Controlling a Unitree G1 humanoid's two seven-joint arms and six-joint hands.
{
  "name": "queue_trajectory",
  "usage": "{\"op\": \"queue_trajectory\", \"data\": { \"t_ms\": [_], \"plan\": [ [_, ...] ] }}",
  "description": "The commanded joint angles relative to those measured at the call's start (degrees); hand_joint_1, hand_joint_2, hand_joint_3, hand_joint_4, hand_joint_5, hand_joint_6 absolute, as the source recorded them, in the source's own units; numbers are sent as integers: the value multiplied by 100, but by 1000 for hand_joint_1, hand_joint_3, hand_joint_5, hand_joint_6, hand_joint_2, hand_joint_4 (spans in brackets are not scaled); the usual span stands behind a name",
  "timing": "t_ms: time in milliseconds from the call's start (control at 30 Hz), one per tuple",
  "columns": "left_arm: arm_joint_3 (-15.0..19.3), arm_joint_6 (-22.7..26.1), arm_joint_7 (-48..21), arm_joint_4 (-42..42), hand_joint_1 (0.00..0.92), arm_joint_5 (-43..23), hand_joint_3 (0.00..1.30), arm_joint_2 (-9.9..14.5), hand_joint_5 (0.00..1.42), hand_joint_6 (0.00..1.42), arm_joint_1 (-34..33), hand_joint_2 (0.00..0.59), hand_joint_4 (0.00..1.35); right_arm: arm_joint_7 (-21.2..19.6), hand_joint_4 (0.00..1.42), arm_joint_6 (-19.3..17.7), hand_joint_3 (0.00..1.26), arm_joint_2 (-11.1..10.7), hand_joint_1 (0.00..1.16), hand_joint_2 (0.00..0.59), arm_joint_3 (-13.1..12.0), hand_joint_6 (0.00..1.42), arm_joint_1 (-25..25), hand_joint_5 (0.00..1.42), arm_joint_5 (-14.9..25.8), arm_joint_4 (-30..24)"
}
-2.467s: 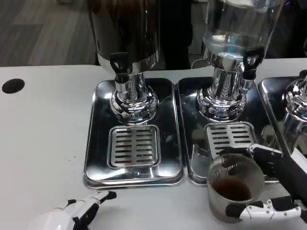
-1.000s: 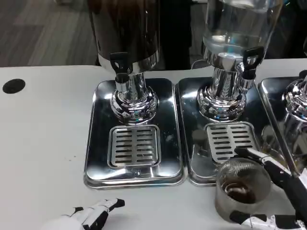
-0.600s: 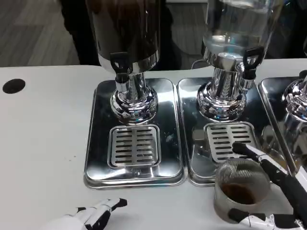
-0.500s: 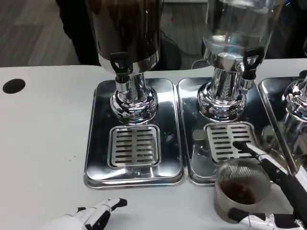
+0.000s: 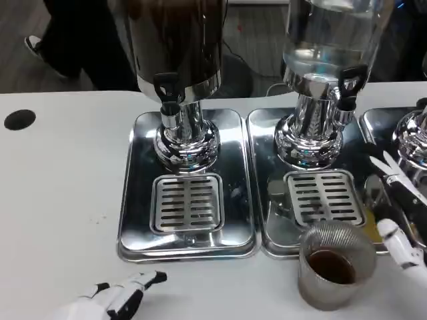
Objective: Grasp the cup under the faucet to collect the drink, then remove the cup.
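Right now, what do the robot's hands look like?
The left hand has a smooth white back and slim fingers in white with black parts and black tips. The right hand matches it: thin white and black fingers, ending in black tips.

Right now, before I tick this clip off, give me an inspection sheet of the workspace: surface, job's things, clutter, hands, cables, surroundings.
Surface: white table, with a dark round hole at far left.
Job's things: cup holding brown drink, standing on the table in front of the right drip tray, away from the faucet.
Clutter: nothing seen.
Hands: right hand open beside the cup, not touching it; left hand resting open at the near edge.
Cables: nothing seen on the table.
Surroundings: dark dispenser, clear dispenser, a person's shoe on the floor behind.
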Motion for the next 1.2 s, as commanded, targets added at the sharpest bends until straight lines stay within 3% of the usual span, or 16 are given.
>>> {"op": "queue_trajectory", "data": {
  "t_ms": [33, 167, 300, 533, 767, 1200],
  "plan": [
    [25, -161, 233, 154, 0, -32, 238, 19, 221, 126, -112, 127, 178, -743, 0, 929, 125, -97, 363, 586, -445, 0, 297, 0, -1520, -946],
    [78, -231, 392, 229, 0, -25, 229, 33, 196, 106, -233, 141, 165, -1361, 0, 1791, 119, -88, 427, 586, -454, 0, 498, 0, -2615, -1529],
    [250, -234, 512, 313, 0, 1, 218, 95, 172, 82, -465, 134, 134, -1735, 0, 2404, 113, -38, 436, 586, -364, 0, 709, 0, -3089, -1836],
    [557, 99, 402, 147, 0, 444, 166, 177, 111, 5, -787, 118, 63, -1905, 0, 3177, 109, -34, 439, 586, -270, 0, 980, 0, -3229, -2310],
    [1022, 204, 91, 369, 0, 261, 154, 553, 101, 0, -1379, 118, 58, -1958, 0, 3747, 107, 14, 431, 586, -112, 0, 1171, 0, -3321, -2626],
    [1387, 228, -100, 858, 0, -369, 153, 841, 100, 8, -1951, 116, 62, -1984, 0, 3938, 125, -19, 420, 586, -33, 0, 1300, 0, -3124, -2797]
  ]
}}
